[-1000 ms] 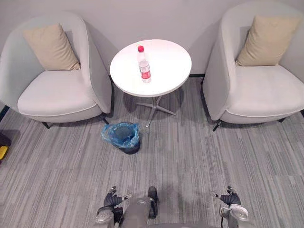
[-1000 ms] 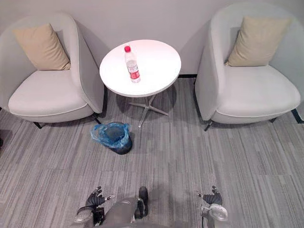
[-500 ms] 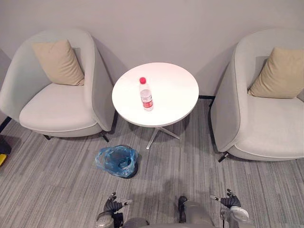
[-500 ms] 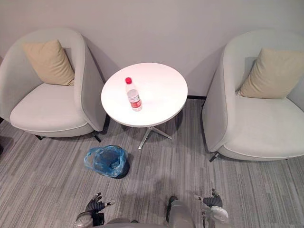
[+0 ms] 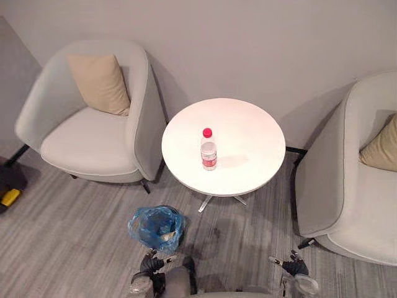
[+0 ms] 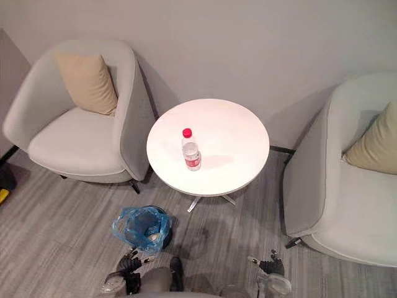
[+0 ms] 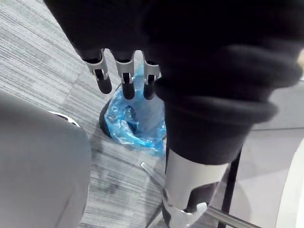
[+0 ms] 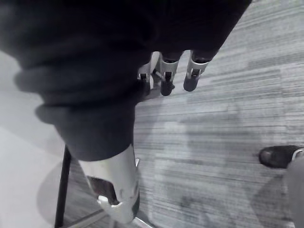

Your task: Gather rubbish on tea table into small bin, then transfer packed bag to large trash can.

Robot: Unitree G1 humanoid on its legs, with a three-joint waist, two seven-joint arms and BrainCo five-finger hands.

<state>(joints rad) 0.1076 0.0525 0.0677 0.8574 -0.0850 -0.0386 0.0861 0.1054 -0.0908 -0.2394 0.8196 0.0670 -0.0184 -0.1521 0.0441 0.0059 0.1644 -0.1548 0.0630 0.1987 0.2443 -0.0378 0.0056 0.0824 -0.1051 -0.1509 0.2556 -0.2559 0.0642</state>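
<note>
Bottle (image 5: 209,149) on table (image 5: 251,127) (well beyond left hand (image 5: 149,265))

The round white bench (image 5: 248,161) is standing between two armchairs. A bottle (image 5: 209,152) is standing upright near its middle, leaving bare top lying all round it for a reach from the near edge. The left armchair (image 5: 87,146) is crowding the bench's left rim, its side almost touching. The right armchair (image 5: 347,205) is sitting near the right rim, leaving a narrow gap. The bin (image 5: 156,226), lined with a blue bag, is sitting on the floor (image 5: 74,230) before the bench's left front, just ahead of the left hand (image 5: 149,264). Open floor is lying ahead of the right hand (image 5: 291,268), up to the bench's foot (image 5: 205,203).
</note>
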